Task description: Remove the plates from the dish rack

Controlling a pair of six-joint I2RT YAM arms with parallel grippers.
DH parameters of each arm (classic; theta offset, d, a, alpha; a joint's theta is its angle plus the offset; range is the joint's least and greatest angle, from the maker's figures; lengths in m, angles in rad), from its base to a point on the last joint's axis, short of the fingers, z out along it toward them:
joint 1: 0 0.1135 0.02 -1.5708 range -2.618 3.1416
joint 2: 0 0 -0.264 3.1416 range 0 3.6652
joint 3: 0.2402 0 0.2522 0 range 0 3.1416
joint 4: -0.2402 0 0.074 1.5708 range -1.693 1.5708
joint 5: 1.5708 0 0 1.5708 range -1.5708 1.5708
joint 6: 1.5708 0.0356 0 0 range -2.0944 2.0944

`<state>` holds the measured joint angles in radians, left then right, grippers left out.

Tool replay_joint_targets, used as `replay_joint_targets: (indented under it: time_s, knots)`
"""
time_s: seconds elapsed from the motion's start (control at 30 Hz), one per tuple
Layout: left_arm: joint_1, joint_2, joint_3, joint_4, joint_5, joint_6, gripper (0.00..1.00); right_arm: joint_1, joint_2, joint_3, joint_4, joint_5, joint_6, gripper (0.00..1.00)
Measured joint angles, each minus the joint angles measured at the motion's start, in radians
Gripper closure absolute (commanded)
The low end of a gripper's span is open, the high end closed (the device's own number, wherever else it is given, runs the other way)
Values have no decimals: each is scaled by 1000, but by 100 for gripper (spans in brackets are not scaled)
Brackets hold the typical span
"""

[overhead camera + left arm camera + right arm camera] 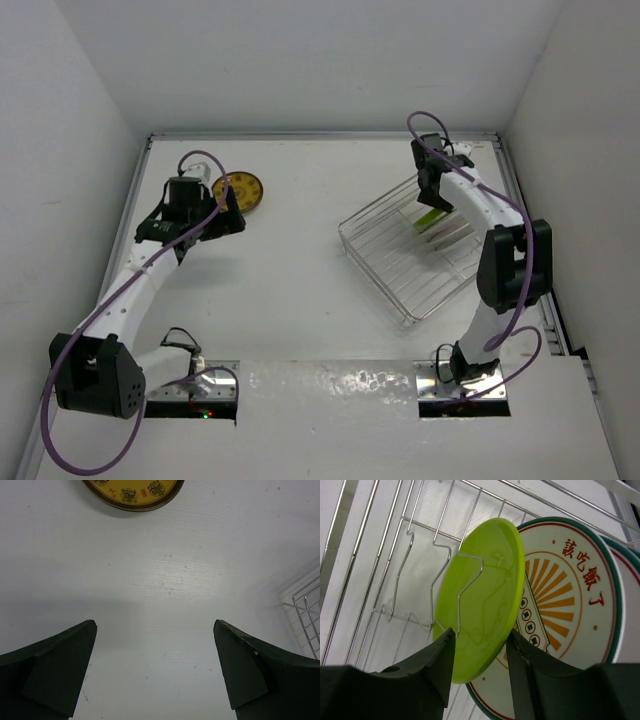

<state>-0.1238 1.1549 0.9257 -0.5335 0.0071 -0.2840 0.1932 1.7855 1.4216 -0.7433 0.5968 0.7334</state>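
The silver wire dish rack (395,275) lies at the right of the table. In the right wrist view, a lime green plate (485,595) stands on edge among the rack's wires (410,545). A white plate with an orange patterned centre (570,590) stands behind it, and the edge of another plate (631,610) shows further back. My right gripper (480,650) has one finger on each face of the green plate's lower rim and is closing on it; in the top view it (432,203) is over the rack's far side. A yellow-orange plate (240,190) lies flat on the table. My left gripper (228,222) is open and empty just beside it.
White walls enclose the table on the left, back and right. In the left wrist view, the yellow plate's (134,492) edge is at the top and a corner of the rack (307,615) is at the right, with bare table (160,590) between my fingers.
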Motion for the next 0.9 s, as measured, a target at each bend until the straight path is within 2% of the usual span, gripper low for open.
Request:
replay_joint_targets:
  time_s: [0.13, 0.37, 0.53, 0.7, 0.9]
  knots:
    - [0, -19, 0, 9, -4, 7, 0, -2, 6, -25, 12, 11, 31, 79]
    - [0, -21, 0, 13, -5, 14, 0, -7, -24, -42, 28, 56, 100, 94]
    - [0, -21, 0, 13, -6, 14, 0, -7, -64, -30, 9, 74, 126, 95]
    - [0, -21, 11, 10, 5, 9, 0, -8, -98, 50, -71, 98, 108, 96]
    - [0, -19, 131, 25, 125, -39, 0, -7, -209, 130, -88, 84, 60, 95]
